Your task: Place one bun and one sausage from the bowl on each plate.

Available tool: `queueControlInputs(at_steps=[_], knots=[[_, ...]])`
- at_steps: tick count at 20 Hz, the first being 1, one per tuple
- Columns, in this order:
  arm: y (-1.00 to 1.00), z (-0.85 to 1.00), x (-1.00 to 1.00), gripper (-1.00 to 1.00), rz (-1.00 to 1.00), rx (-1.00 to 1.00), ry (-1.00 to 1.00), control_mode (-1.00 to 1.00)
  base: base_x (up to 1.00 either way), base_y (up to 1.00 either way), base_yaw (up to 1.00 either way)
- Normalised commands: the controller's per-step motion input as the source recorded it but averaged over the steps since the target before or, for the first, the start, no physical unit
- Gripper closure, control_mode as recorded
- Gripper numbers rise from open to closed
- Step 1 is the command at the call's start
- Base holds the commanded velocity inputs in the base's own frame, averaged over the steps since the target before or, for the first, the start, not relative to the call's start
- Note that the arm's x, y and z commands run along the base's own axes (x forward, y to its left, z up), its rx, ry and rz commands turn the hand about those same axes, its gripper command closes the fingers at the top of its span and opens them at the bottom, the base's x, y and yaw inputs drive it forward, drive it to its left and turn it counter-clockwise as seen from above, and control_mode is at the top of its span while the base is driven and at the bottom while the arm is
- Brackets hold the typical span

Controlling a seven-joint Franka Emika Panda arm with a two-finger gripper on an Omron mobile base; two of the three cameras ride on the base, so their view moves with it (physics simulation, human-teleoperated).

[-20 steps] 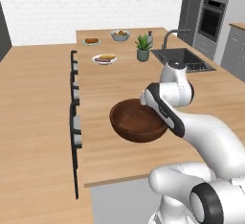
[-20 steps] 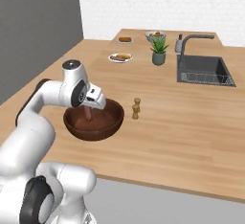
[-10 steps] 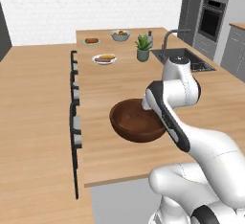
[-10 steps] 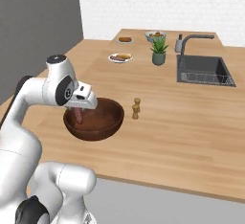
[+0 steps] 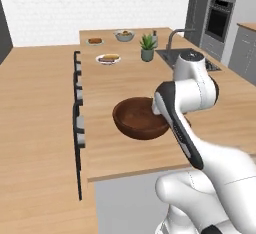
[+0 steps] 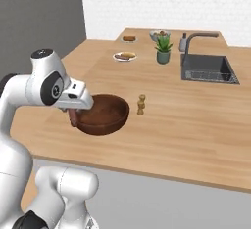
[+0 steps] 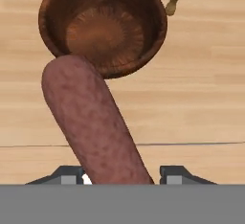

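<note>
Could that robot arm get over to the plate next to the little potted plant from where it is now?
No, it looks too long a stretch. The gripper, holding a sausage, sits by the wooden bowl. The plate lies far up the counter, with bare wood between; the base needs to drive closer.

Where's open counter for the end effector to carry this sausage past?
Bare wood lies between the brown bowl and the plate with food. Another open stretch runs from the pepper mill to the sink. The far end is crowded around the plant.
</note>
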Motion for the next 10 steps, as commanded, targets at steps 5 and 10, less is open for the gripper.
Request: queueControlInputs(at_steps=[5,10], knots=[[0.00,0.00,0.00,1.00,0.00,0.00,0.00,1.00,-0.87,0.63,-0.13],[0.00,0.00,0.00,1.00,0.00,0.00,0.00,1.00,0.03,1.00,-0.07]])
